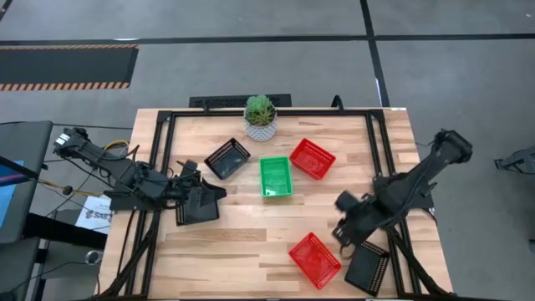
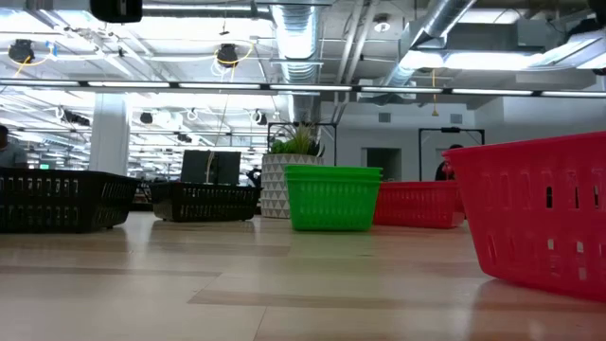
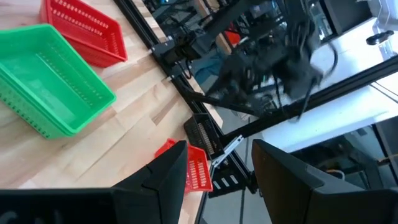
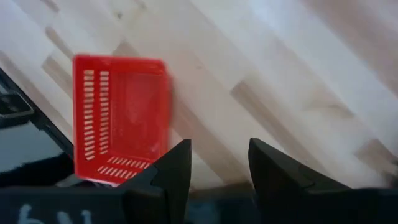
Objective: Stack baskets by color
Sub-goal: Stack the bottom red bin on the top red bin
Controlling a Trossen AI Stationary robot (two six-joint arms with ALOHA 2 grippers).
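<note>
Shallow mesh baskets (image 1: 276, 176) in red, green, black; both end effectors gape, empty.

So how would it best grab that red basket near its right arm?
Probably by one long rim wall of the near red basket: it sits upright, open side up, apart from its neighbours. The right gripper, jaws open, could drop from above, one finger inside the thin wall and one outside.
</note>
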